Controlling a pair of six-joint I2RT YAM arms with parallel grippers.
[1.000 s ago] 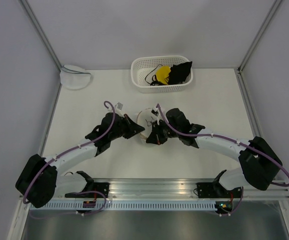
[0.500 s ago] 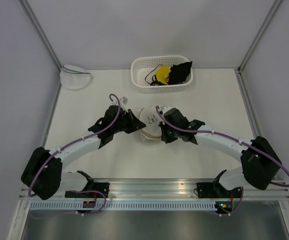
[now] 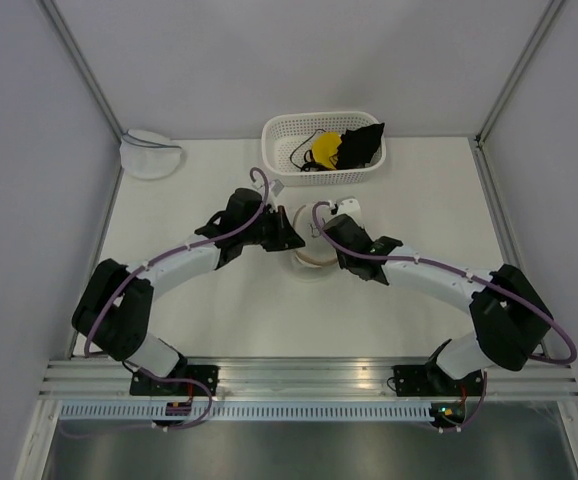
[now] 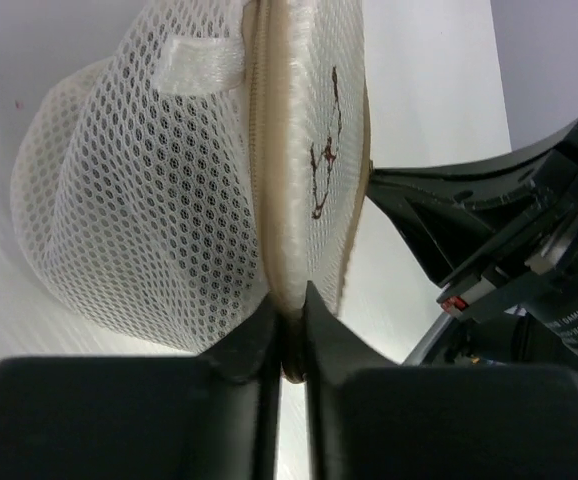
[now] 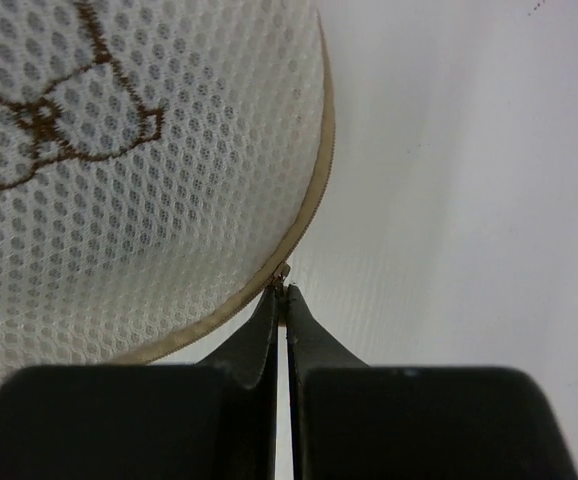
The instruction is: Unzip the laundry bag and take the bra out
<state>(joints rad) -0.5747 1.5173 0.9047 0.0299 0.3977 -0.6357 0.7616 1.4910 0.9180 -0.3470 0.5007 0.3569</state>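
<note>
The laundry bag (image 3: 303, 238) is a white mesh dome with a tan rim and stands on edge between my two grippers at the table's middle. My left gripper (image 3: 285, 240) is shut on its tan zipper rim (image 4: 287, 290); the mesh dome (image 4: 139, 190) bulges to the left. My right gripper (image 3: 322, 250) is shut on the small zipper pull (image 5: 282, 272) at the rim of the bag (image 5: 119, 150). Nothing dark shows through the mesh. A black bra (image 3: 361, 146) with thin straps lies in the basket.
A white basket (image 3: 281, 163) at the back middle also holds a yellow round item (image 3: 325, 149). A second white dome pouch with a grey-blue rim (image 3: 149, 153) lies at the back left corner. Grey walls close in both sides.
Both grippers have carried the bag farther from the arm bases, toward the basket. Both arms have stretched out, and the bag now stands less on its edge.
</note>
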